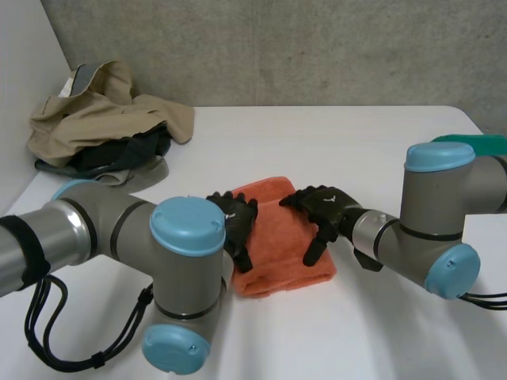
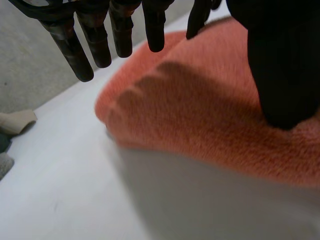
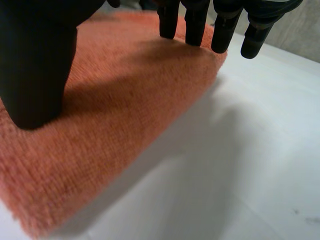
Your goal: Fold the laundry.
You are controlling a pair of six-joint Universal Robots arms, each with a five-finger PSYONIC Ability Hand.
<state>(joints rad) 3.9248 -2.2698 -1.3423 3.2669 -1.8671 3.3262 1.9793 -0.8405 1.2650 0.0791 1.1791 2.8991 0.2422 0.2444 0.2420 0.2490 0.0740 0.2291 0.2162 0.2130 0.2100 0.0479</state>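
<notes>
A folded orange towel (image 1: 277, 229) lies in the middle of the white table (image 1: 348, 150). My left hand (image 1: 236, 222) rests over the towel's left edge, fingers straight and spread. In the left wrist view its fingers (image 2: 120, 35) hang just above the towel (image 2: 200, 115) and its thumb (image 2: 285, 65) presses down on the cloth. My right hand (image 1: 321, 212) lies on the towel's right side, open. In the right wrist view its thumb (image 3: 37, 65) presses on the towel (image 3: 115, 115) and its fingers (image 3: 222, 27) reach past the fold's far edge.
A heap of beige and dark clothes (image 1: 103, 119) sits at the table's back left. A green object (image 1: 475, 144) lies at the right edge behind my right arm. Bare table stretches in front of the towel and toward the back.
</notes>
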